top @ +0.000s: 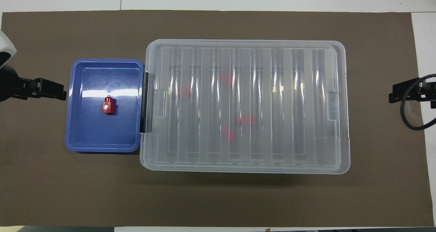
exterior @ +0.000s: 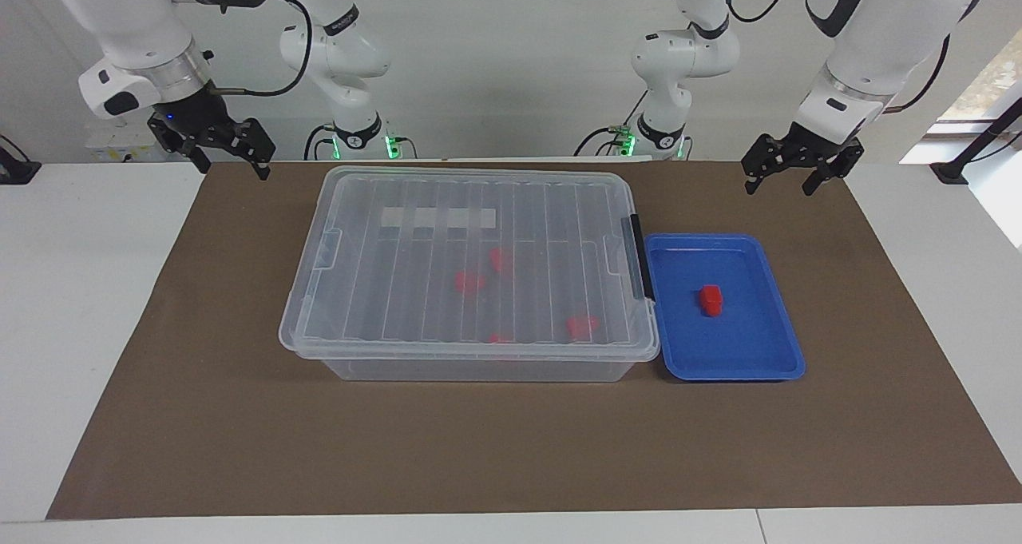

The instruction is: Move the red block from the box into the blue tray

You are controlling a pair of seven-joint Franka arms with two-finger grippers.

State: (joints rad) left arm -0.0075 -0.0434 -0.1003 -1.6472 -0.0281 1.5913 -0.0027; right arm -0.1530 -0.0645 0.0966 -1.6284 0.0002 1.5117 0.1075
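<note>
Nearest the robots, up in the air: left end effector (exterior: 790, 168), black, fingers spread and holding nothing, over the brown mat (exterior: 495, 448) at the left arm's end of the white counter (exterior: 80, 304). Right end effector (exterior: 225, 146), likewise black, fingers spread and empty, over the mat's edge at the right arm's end.

Lower down, resting on the matte brown mat: the box (exterior: 471, 272), a large rectangular bin of clear, faintly milky plastic, closed by a ribbed clear lid with rounded corners and a black latch handle (exterior: 637, 256) on the short side toward the left arm. Seen blurred through the lid, several more red blocks (top: 246, 119) scattered on the box floor.

Just beside the latch side, touching or nearly touching the box: the blue tray (exterior: 758, 352), shallow, glossy bright blue plastic, rectangular with rounded corners and a raised rim. In it, near the middle, the red block (exterior: 711, 300), small, stubby, bright red plastic with a narrower stepped end, lying apart from the rim.

Farthest out, bare mat, then a strip of smooth white counter.
</note>
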